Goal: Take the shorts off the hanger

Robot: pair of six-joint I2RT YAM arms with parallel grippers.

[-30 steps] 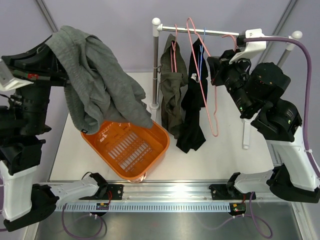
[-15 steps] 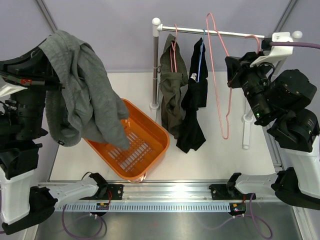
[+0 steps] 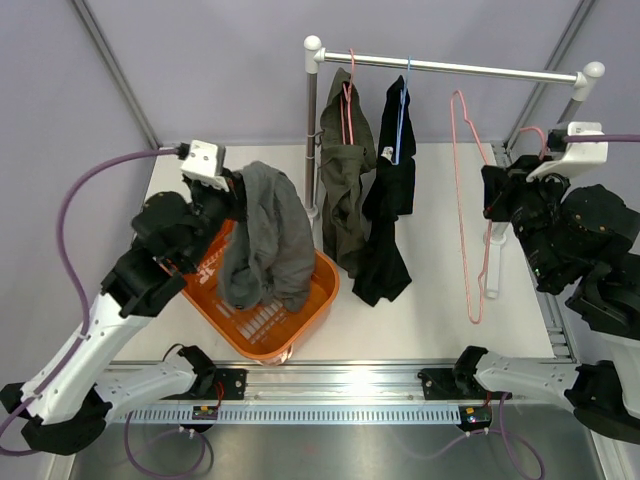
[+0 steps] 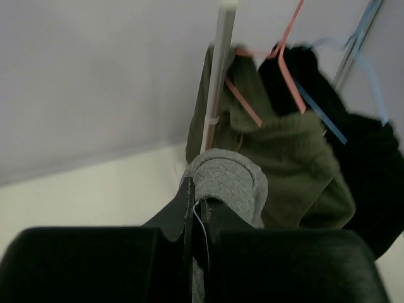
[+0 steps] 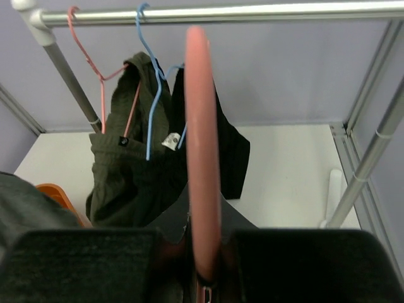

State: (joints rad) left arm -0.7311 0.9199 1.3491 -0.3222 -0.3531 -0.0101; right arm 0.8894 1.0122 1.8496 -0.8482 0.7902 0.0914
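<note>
My left gripper point(image 3: 238, 192) is shut on grey shorts point(image 3: 266, 240), which hang from it into the orange basket point(image 3: 310, 296). In the left wrist view the grey cloth point(image 4: 230, 180) bulges out between my closed fingers. My right gripper point(image 3: 497, 205) is shut on a bare pink hanger point(image 3: 473, 205), held off the rail at the right. The pink hanger point(image 5: 202, 158) runs upward between the fingers in the right wrist view. Olive shorts point(image 3: 345, 180) on a pink hanger and black shorts point(image 3: 388, 215) on a blue hanger still hang on the rail point(image 3: 470, 68).
The rack's left post point(image 3: 310, 130) stands just behind the basket. Its right post point(image 3: 575, 100) is close to my right arm. The white table point(image 3: 430, 310) lies below the hanging clothes.
My left arm has swung down and right, lowering the grey shorts into the basket. My right gripper has moved the bare pink hanger, already off the rail, rightward and lower.
</note>
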